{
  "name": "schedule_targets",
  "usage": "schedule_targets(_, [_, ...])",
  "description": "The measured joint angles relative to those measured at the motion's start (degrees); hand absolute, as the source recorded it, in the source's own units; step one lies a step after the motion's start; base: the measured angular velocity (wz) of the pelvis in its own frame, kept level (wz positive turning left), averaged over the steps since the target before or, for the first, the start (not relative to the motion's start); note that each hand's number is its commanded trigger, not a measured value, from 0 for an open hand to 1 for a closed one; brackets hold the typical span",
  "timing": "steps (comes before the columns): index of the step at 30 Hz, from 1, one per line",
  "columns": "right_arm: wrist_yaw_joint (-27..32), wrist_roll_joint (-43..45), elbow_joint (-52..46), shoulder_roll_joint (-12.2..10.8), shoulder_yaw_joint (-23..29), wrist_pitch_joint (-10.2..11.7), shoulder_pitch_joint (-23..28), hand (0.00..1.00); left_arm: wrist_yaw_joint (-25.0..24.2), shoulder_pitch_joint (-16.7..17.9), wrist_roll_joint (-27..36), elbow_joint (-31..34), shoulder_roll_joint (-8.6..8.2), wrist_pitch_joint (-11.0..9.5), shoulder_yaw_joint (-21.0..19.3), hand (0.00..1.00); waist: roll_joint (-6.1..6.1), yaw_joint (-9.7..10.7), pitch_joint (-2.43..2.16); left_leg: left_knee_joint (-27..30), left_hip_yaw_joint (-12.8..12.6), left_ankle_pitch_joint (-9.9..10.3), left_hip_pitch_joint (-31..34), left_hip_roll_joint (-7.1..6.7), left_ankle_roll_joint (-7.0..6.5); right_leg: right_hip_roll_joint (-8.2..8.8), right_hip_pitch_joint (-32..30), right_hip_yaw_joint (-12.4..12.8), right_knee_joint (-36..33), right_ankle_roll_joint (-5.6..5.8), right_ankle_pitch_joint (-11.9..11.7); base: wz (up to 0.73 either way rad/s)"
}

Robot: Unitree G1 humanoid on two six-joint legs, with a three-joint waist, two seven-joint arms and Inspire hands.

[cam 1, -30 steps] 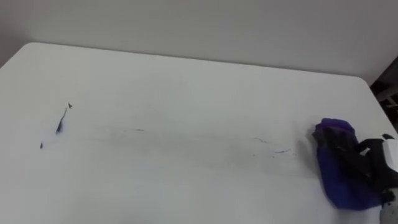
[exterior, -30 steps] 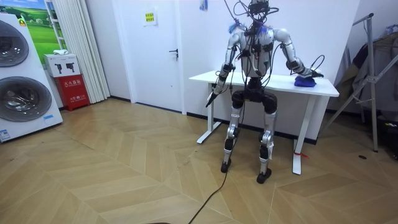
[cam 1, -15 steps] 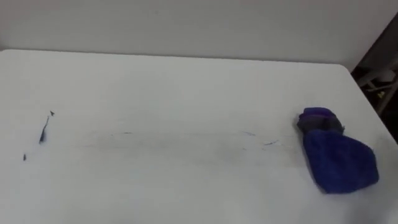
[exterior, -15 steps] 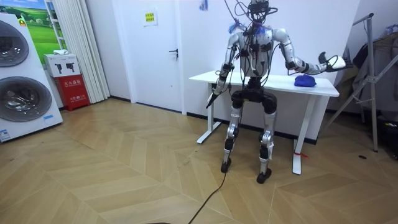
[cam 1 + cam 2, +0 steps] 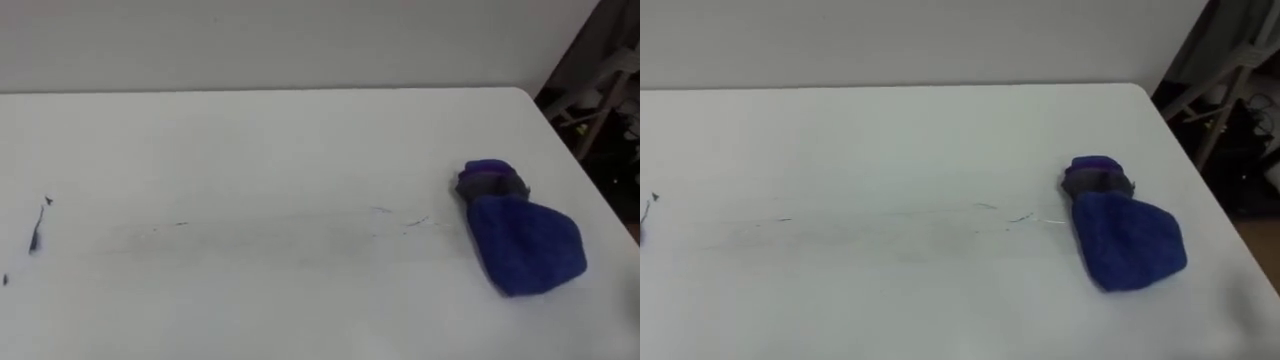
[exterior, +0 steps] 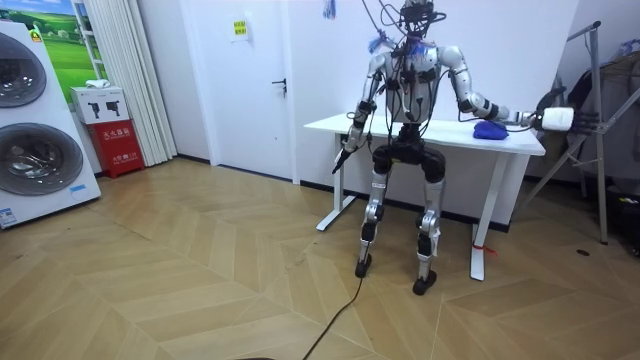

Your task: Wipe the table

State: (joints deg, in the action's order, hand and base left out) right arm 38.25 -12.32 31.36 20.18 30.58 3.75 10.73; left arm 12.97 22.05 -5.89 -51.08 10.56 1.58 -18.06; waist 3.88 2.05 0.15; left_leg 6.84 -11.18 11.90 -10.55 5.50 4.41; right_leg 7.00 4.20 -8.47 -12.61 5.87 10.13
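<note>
A blue cloth point(image 5: 520, 240) lies bunched on the white table point(image 5: 280, 140) near its right end, with no hand on it; the room view shows the same cloth point(image 6: 489, 129). Dark pen marks point(image 5: 37, 232) sit at the table's far left. A faint smeared line point(image 5: 400, 218) runs across the middle towards the cloth. I stand at the table's long side. My right hand point(image 6: 553, 118) is stretched out past the table's right end, in the air beyond the cloth. My left hand point(image 6: 340, 160) hangs at my side by the table's other end, fingers straight.
A metal rack point(image 6: 600, 130) with dark things on it stands just beyond the table's right end, close to my outstretched right arm; its legs point(image 5: 590, 90) show past the table corner. Washing machines point(image 6: 40, 130) and a red box point(image 6: 117, 147) stand far off at the room view's left.
My right hand has let go of the blue cloth, lifted off it and swung out past the table's right end. The cloth stays put. The head camera has turned right.
</note>
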Motion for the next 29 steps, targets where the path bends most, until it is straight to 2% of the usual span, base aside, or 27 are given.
schedule_targets(2, [-0.06, -1.14, 2.33, -1.46, -0.03, -0.04, 1.81, 0.00, -0.05, 0.10, -0.15, 0.01, -0.20, 0.74, 0.00, 0.00, -0.73, -0.01, -0.08, 0.00, 0.01, 0.05, 0.00, 0.03, 0.06, -0.02, 0.08, -0.11, 0.08, 0.00, 0.00, 0.02])
schedule_targets(4, [-0.55, -1.26, 7.56, -3.00, -0.01, -0.18, 2.62, 0.00, -0.07, 0.14, -0.25, 0.03, -0.29, 1.02, -0.23, 0.00, -0.44, 0.06, -0.01, -0.03, 0.05, 0.09, 0.07, 0.08, 0.08, -0.02, 0.09, -0.31, 0.06, 0.00, 0.00, 0.04])
schedule_targets(6, [-2.87, -1.20, 14.94, -5.51, -0.74, -0.93, 4.10, 0.00, -0.10, 0.05, -2.42, -0.01, -0.49, 1.42, -0.09, 0.00, -0.84, 0.25, -0.25, 0.07, 0.25, 0.41, 0.27, 0.14, 0.11, -0.01, 0.03, -0.58, 0.03, 0.00, 0.00, 0.04])
schedule_targets(7, [-3.75, -1.18, 17.04, -5.94, -1.46, -1.23, 4.38, 0.00, -0.10, 0.05, -2.84, -0.13, -0.54, 1.48, -0.02, 0.00, -1.05, 0.27, -0.38, 0.09, 0.25, 0.46, 0.23, 0.15, 0.13, -0.02, 0.07, -0.57, 0.02, 0.00, 0.00, 0.00])
schedule_targets(10, [-9.78, -0.30, 27.72, -7.42, -7.72, -3.78, 5.86, 0.00, -0.08, -0.04, -4.47, -2.32, -1.02, 2.04, 0.27, 0.00, -1.59, 0.41, -0.64, 0.00, 0.25, 0.51, -0.96, 0.13, 0.16, -0.03, 1.37, -0.56, 0.14, 0.07, 0.05, 0.00])
schedule_targets(12, [-14.96, 2.15, 34.28, -8.25, -14.17, -6.60, 6.13, 0.00, -0.08, -0.06, -5.21, -3.04, -1.53, 2.23, 1.63, 0.00, -2.13, 0.18, -0.65, 0.05, 0.23, 0.66, -1.17, 0.14, 0.13, -0.04, 1.43, -0.52, 0.02, 0.04, 0.04, 0.00])
schedule_targets(15, [-18.68, 9.07, 37.19, -10.25, -17.64, -8.85, 5.57, 0.00, 0.10, -0.51, -7.37, -4.83, -2.33, 2.36, 2.69, 0.00, -2.35, -0.82, -0.60, 0.24, 0.52, 0.77, -1.12, 0.14, 0.10, -0.05, 1.47, -0.54, -0.04, -0.03, -0.02, 0.00])
schedule_targets(17, [-20.08, 11.54, 37.26, -10.65, -20.09, -8.92, 4.18, 0.00, 0.32, -1.03, -8.04, -5.71, -2.91, 2.71, 3.52, 0.00, -2.47, -1.23, -0.54, 0.74, 0.69, 1.05, -1.04, 0.13, 0.04, -0.06, 1.64, -0.54, 0.13, -0.04, -0.03, 0.00])
schedule_targets(23, [-23.02, 18.93, 36.42, -10.80, -26.58, -8.69, -0.81, 0.00, 0.60, -2.90, -9.76, -8.60, -3.17, 3.77, 7.78, 0.00, -3.33, -3.14, -0.40, 0.90, 1.91, 1.11, -1.03, 0.05, -0.06, -0.13, 2.90, -1.46, 1.99, 0.14, -0.97, 0.08])
schedule_targets(25, [-23.82, 19.20, 35.19, -11.13, -27.30, -8.50, -1.45, 0.00, 0.87, -3.25, -10.02, -8.61, -3.47, 4.49, 8.27, 0.00, -3.73, -3.73, -0.26, 0.90, 2.14, 1.11, -0.80, 0.04, -0.07, -0.13, 3.10, -1.78, 2.12, 0.15, -0.96, 0.09])
schedule_targets(29, [-26.02, 18.62, 35.00, -11.87, -29.48, -7.80, -1.96, 0.00, 1.55, -3.42, -10.94, -8.60, -4.69, 5.33, 8.25, 0.00, -4.36, -4.18, -0.33, 0.94, 3.13, 1.09, -0.14, 0.03, -0.09, -0.05, 3.52, -3.38, 2.94, 0.16, -0.97, 0.11])
